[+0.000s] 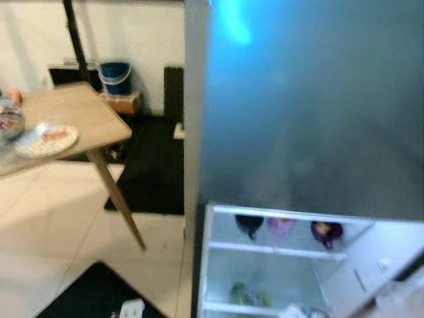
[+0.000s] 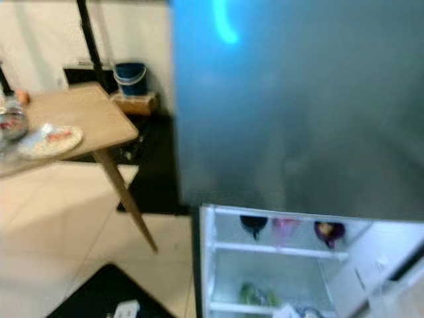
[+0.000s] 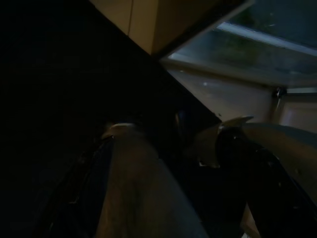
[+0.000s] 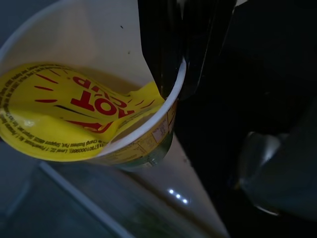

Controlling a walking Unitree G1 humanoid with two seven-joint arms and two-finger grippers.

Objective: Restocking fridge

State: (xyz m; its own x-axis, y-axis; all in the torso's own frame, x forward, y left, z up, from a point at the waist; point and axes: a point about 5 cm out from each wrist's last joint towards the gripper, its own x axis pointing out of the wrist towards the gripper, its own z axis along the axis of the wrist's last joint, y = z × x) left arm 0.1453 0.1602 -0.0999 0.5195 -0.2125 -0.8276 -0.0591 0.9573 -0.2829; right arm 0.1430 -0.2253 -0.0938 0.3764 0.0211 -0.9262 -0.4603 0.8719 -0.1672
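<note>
- The right claw (image 4: 171, 74) was clamped on the rim of a white cup (image 4: 99, 99): one black finger went inside the mouth and the other, presumably, outside the wall (a crumpled yellow wrapper (image 4: 74, 119) lay in the cup).
- The cup's mouth faced the wrist camera, so its long axis pointed away from it; its tilt could not be told.
- The open fridge compartment (image 1: 265, 265) lay at about 5 o'clock in the head view, its shelves already holding items.
- The left claw (image 3: 188, 163) hung idle with its fingers apart, gripping nothing.
- The table (image 1: 73, 119) stood at 9 o'clock.
</note>
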